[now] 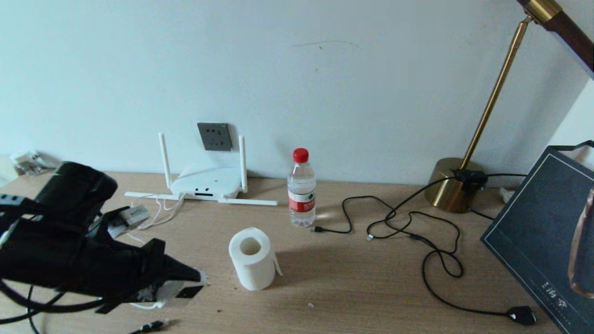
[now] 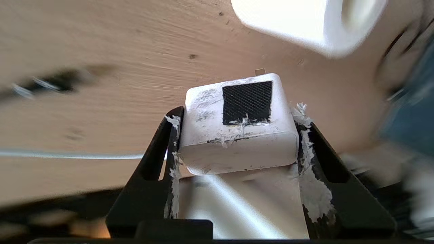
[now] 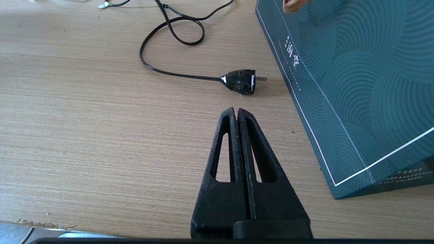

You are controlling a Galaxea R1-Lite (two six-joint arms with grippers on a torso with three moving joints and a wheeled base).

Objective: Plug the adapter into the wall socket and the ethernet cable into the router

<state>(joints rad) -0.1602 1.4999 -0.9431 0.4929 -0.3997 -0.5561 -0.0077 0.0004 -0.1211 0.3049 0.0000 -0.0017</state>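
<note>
Left tool, near the tabletop's front-left corner, clamps the adapter. The wall socket lies beyond it toward the back edge, above the router. Right tool, closed and empty, idles far right.

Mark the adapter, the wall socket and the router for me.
adapter [image 2: 237,135], left wrist view: white body just below its dark patch.
wall socket [image 1: 214,136], head view: centre of the grey plate.
router [image 1: 206,182], head view: top of the white shell.
</note>
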